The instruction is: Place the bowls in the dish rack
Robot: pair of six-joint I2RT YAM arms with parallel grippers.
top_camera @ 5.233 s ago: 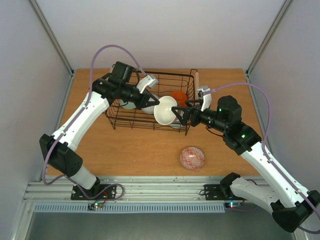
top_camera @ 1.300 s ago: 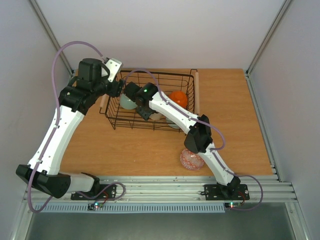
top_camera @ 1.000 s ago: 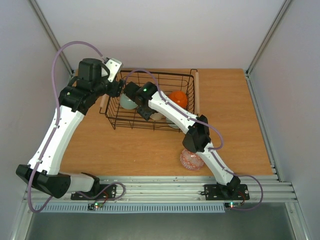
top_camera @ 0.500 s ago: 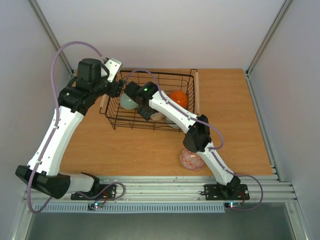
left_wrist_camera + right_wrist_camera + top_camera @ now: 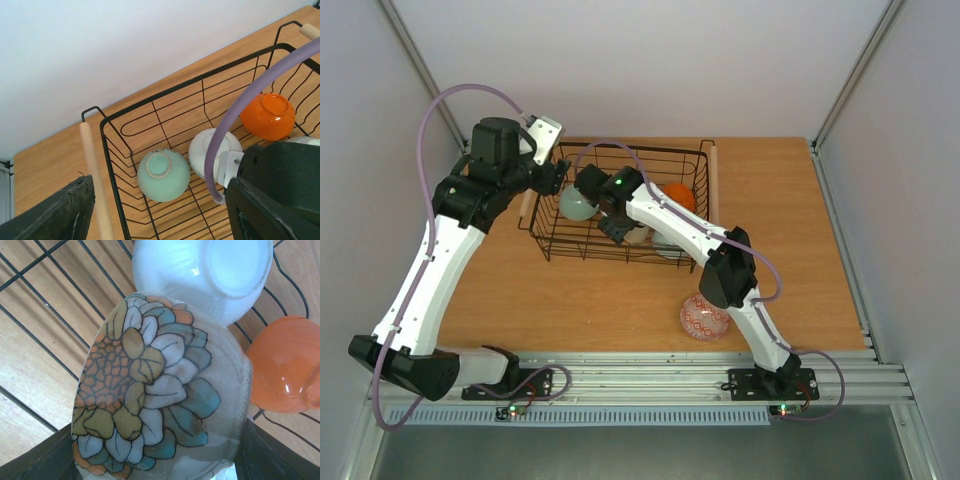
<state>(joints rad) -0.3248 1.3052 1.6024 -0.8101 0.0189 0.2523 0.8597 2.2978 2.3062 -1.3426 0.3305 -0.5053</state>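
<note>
Right pincer [image 5: 155, 445] straddles floral bowl [image 5: 160, 385], tipped on edge beside white bowl [image 5: 210, 270], likely saving dish rack [image 5: 620, 250] room; grip: cannot tell. Left pincer [image 5: 555, 178] released, clear, rack's 9 o'clock.

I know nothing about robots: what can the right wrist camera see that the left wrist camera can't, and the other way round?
Only the right wrist: the flower-painted outside of a bowl, close up and tipped on its side. Only the left wrist: an upturned pale green bowl, a wooden handle, a purple cable and the wall behind. Both: the upturned white bowl, the orange bowl and the dish rack with its black wires.
</note>
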